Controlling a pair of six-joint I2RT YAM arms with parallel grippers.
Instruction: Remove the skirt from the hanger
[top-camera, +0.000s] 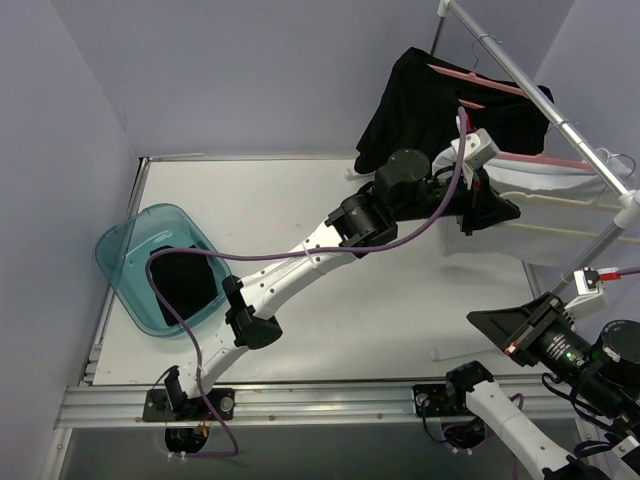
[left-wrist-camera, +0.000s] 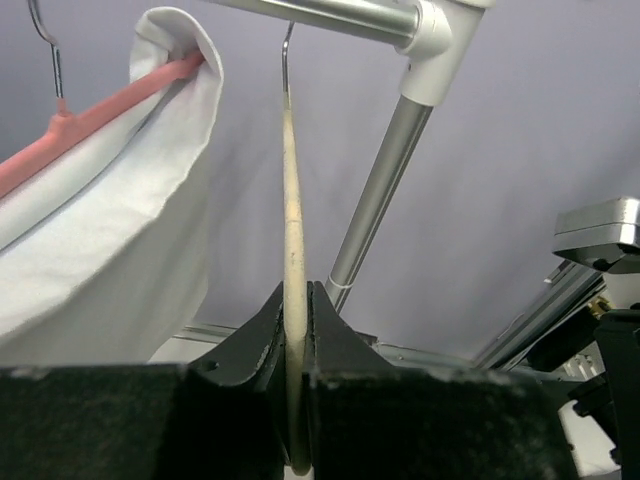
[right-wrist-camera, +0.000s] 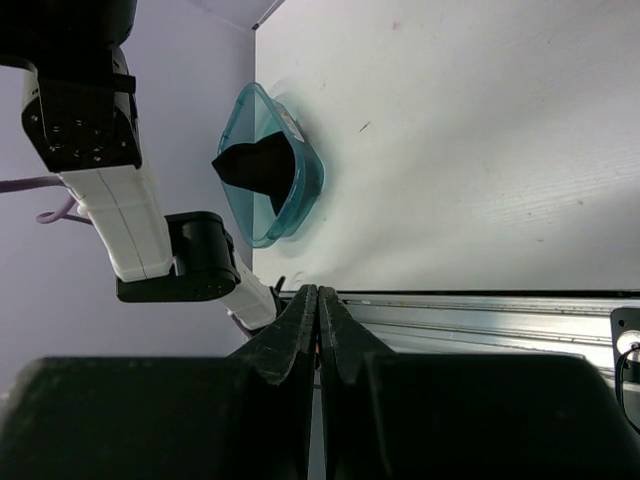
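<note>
My left gripper (top-camera: 505, 211) is up at the clothes rack, shut on a bare cream hanger (left-wrist-camera: 292, 220). That hanger shows edge-on between the jaws, and its hook is over the metal rail (left-wrist-camera: 330, 14). Left of it a white garment (left-wrist-camera: 110, 230), apparently the skirt, hangs on a pink hanger (left-wrist-camera: 120, 100). From above, this white cloth (top-camera: 545, 180) spreads behind the cream bars (top-camera: 570, 205). My right gripper (top-camera: 474, 319) hovers high at the near right, shut and empty (right-wrist-camera: 318, 293).
A black garment (top-camera: 420, 100) hangs on another pink hanger (top-camera: 470, 78) further along the slanted rail (top-camera: 540, 95). A teal bin (top-camera: 120, 250) at the table's left holds a black cloth (top-camera: 185, 285). The aluminium frame rail (top-camera: 330, 400) runs along the near edge.
</note>
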